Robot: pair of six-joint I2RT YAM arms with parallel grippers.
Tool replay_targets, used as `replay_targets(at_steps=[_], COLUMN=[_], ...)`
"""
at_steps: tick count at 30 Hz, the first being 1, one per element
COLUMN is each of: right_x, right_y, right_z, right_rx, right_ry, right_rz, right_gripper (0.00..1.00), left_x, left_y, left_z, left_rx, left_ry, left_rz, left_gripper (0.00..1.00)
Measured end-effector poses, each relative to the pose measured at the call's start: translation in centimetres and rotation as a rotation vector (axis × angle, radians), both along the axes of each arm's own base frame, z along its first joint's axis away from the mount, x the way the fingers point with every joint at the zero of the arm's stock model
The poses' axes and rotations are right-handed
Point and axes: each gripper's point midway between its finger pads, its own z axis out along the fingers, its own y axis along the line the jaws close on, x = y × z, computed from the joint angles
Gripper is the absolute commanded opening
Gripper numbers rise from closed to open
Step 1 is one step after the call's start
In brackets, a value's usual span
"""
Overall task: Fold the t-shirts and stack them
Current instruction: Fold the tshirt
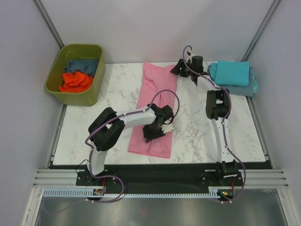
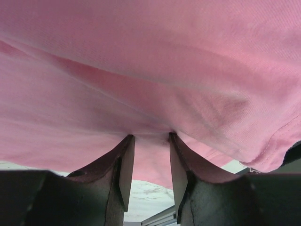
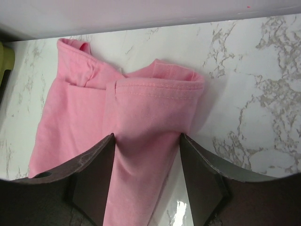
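The left pincer (image 2: pixel 150 135), jaws narrow, is over a fold of the pink t-shirt (image 2: pixel 141 70). The right pincer (image 3: pixel 146 135) straddles its hemmed end, the rest lying just beyond on the worktop (image 3: pixel 244 94).

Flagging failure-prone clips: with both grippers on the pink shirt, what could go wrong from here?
The left gripper meets the pink t-shirt only at its fingertips, so cloth may slip free. The right gripper straddles a bunched fold; layers could separate. The right arm stands close to the turquoise t-shirt and might disturb it.
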Motion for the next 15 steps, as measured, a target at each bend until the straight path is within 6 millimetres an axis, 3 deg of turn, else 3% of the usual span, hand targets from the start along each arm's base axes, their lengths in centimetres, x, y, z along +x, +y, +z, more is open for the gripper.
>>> replay_targets(at_steps=[8,12,15], right_x=[0.5,-0.4,-2.2], right_y=[1.1,0.9,-0.9], right_z=[0.5,0.4,1.3], right_rx=[0.028,0.033,0.022], right_ry=[-0.034,-0.014,0.031], right_rz=[0.01,0.019,0.0], right_gripper=[0.67,0.7,0.7], left_x=[-1.2,-0.8,-0.4], left_y=[-1.7,-2.3,-2.9], left_z=[0.0,0.4,1.7], left_rx=[0.006,-0.005,-0.04], left_ry=[-0.006,-0.025,-0.05], left_rz=[-0.051,-0.058,-0.06], left_gripper=[0.44,0.53,0.64])
